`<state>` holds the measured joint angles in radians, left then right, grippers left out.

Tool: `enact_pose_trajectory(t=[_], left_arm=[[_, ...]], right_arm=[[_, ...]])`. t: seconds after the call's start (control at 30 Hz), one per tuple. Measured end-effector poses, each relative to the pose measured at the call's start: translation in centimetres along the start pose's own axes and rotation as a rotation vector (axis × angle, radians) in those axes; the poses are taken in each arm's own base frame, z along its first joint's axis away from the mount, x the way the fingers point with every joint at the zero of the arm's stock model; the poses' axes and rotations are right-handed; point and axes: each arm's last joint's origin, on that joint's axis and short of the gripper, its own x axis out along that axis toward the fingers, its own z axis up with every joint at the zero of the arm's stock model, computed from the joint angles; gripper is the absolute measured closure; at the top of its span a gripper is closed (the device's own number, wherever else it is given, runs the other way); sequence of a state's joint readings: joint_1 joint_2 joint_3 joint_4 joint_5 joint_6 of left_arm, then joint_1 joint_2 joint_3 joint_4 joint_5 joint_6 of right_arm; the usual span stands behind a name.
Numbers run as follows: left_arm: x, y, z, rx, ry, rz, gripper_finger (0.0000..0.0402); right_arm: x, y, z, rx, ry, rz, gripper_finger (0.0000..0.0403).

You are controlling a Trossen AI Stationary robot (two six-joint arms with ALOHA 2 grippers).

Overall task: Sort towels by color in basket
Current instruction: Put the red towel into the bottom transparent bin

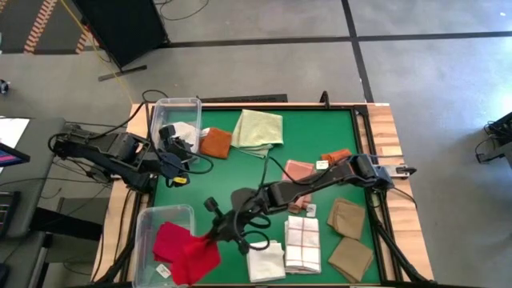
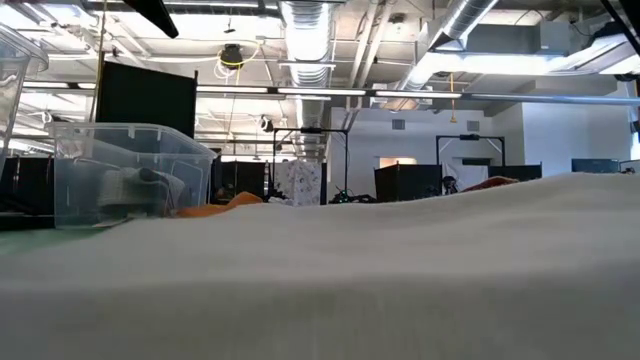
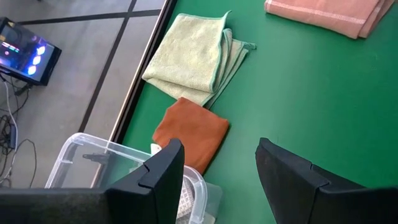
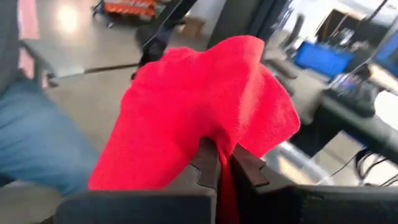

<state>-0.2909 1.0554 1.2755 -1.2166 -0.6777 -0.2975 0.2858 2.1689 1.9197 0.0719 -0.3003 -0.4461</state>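
**Red cloth carried to the near-left bin**

The right gripper (image 1: 214, 234) is pressed together on a fold of the soft red terry towel (image 1: 196, 258); the right wrist view shows the fingers (image 4: 208, 163) pinching the cloth near one edge, the rest hanging loose. The towel hangs over the rim of the clear plastic bin (image 1: 142, 222) at the table's near-left corner, where another red cloth (image 1: 170, 240) already lies. The left gripper (image 1: 178, 156) waits with its fingers spread and empty beside the second clear bin (image 1: 172, 104) at the far-left corner; a folded rust-orange towel (image 3: 191, 132) and a folded pale green towel (image 3: 189, 58) lie just beyond it on the green table mat (image 1: 320, 128).

Handling, as judged: the cloth is light, limp and non-fragile; it will drape and unfold under its own weight, so a pinch at an edge or corner leaves it trailing. Expect it to snag on the bin rim; a grip on a thicker fold holds more surely.
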Motion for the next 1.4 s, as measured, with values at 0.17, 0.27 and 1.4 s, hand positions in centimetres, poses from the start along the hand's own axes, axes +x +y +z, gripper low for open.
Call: enact_pose_trajectory(t=[0.17,0.27,1.4], left_arm=[[0.0,0.0,0.0,-0.006,0.000,0.000,0.0211],[0.0,0.0,0.0,-0.006,0.000,-0.001,0.0211],[0.2,-0.2,0.1,0.013,0.012,0.001,0.0211]], right_arm=[[-0.2,-1.7,-0.2,-0.002,-0.073,-0.071,0.0367],[-0.5,-2.6,-0.2,-0.006,-0.102,-0.108,0.0367],[3.3,-4.9,-7.2,0.062,-0.094,-0.170,0.0323]])
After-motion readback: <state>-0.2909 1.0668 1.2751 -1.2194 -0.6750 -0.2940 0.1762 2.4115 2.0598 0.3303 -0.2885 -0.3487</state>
